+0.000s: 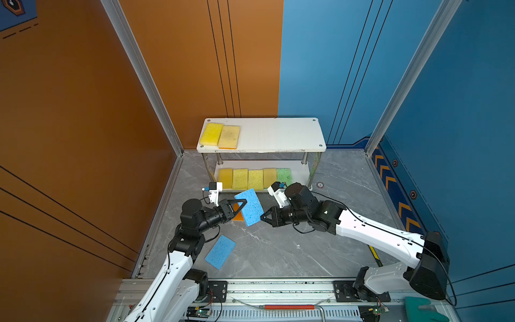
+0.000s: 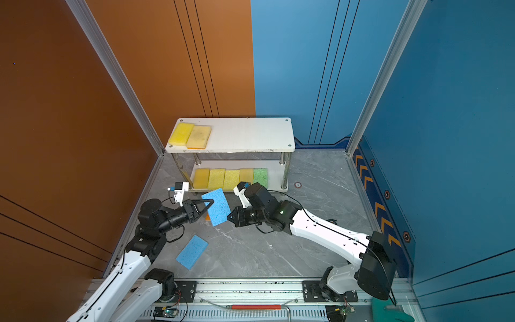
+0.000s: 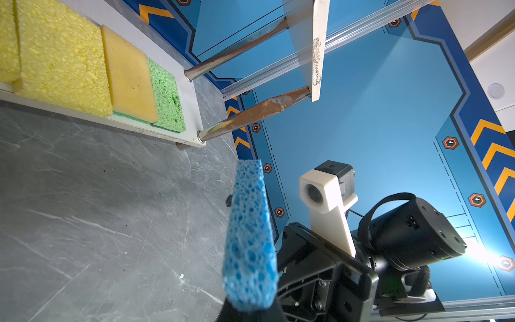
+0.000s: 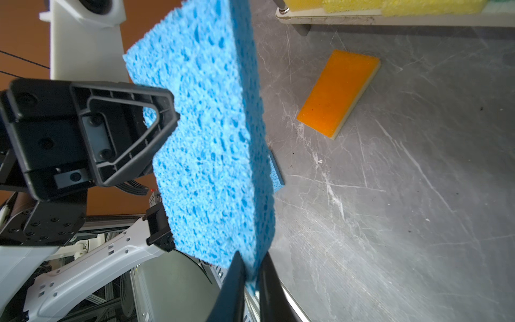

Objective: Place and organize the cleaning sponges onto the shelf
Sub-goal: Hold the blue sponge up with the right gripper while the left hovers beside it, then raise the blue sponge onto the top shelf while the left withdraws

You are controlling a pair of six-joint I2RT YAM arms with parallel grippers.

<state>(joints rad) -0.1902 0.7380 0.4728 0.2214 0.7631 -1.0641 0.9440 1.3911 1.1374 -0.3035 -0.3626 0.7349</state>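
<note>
Left claw (image 1: 243,203) and right claw (image 1: 262,217) both clenched on raised blue sponge (image 1: 252,212), in front of shelf (image 1: 278,136). Second blue sponge (image 1: 220,251) and orange sponge (image 4: 338,92) lie on table (image 1: 278,251).

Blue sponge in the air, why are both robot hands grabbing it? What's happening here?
The robot is tidying sponges onto the shelf. Right now the left gripper and the right gripper both pinch one blue sponge in mid-air at opposite edges, as if passing it across. Two yellowish sponges lie on the top board and a row of five on the lower one. A second blue sponge and an orange sponge lie on the grey table.
</note>
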